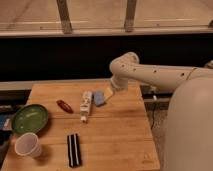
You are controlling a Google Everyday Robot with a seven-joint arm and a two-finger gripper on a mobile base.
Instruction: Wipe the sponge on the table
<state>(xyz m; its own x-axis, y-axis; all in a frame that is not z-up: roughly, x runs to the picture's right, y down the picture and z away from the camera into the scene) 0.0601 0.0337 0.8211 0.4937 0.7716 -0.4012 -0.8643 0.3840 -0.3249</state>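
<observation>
My pincer (109, 92) hangs well above table (117, 137), far-edge middle, jaws spread wide, gripping nothing. Sponge (99, 98) lies flat below it, next to white tube (86, 104). Fits closing in for grasp, or letting go after wiping; cannot tell which.

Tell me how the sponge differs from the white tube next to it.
The sponge is light blue; the tube is white. The sponge is a short block; the tube is longer and slimmer, with a cap at its near end. The open hand is at the sponge's right edge in view; the tube lies on the sponge's left, farther from the hand. Both lie flat on the table, side by side.
</observation>
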